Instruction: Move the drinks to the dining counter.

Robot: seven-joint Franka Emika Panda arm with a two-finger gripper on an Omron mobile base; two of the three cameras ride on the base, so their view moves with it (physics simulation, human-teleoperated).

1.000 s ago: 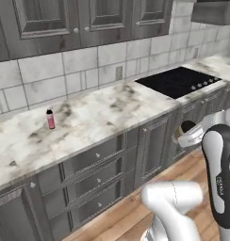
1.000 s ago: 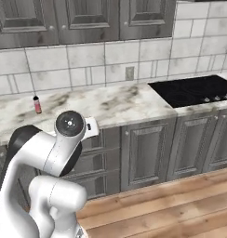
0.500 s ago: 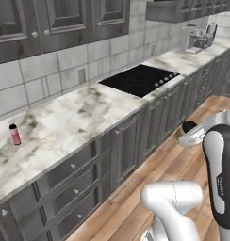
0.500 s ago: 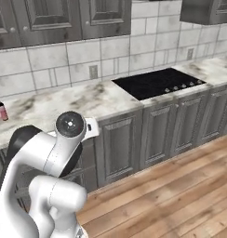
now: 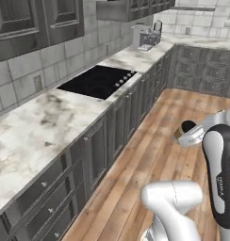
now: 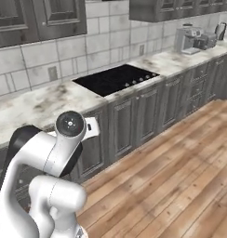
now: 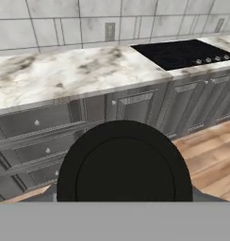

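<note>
Coffee cup [image 7: 124,162] carried at the end effector [image 5: 186,133], clear of the wooden floor [image 5: 154,155]. In the hand view, black lid seen from above at 6 o'clock, covering the fingertips. In the left base view, dark lid and a sliver of tan wall visible at 3 o'clock, just beside the white hand. End effector closed around the cup, judged from the cup hanging at the hand with nothing beneath it.

Beyond the cup in the hand view: grey drawer fronts [image 7: 36,122] at 10 o'clock, with a marble counter surface [image 7: 65,75] above them. Black cooktop [image 7: 183,52] set into that surface at 1 o'clock. Wall outlet [image 7: 110,31] on the tiled backsplash at 12 o'clock. In the left base view, coffee machine [image 5: 144,36] at 12 o'clock, past the cooktop on the same surface.
</note>
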